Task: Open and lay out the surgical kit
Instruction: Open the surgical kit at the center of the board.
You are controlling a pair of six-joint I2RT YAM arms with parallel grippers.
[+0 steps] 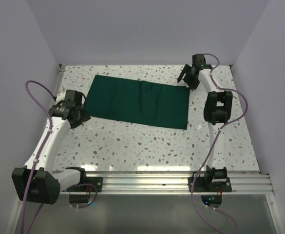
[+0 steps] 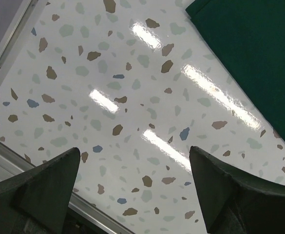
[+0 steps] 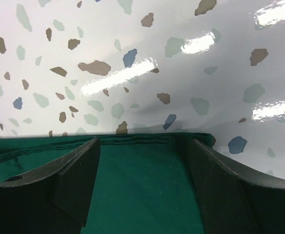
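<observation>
Green cloth wrap [image 1: 140,101] corner lies beneath right tool [image 3: 144,146].

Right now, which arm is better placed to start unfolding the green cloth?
Likely right. The right fingers are open over the green cloth at its edge; the left fingers are open above bare table, beside it.

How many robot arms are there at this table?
2. The left arm reaches beside the green cloth's left edge; the right arm reaches to its far right corner.
</observation>
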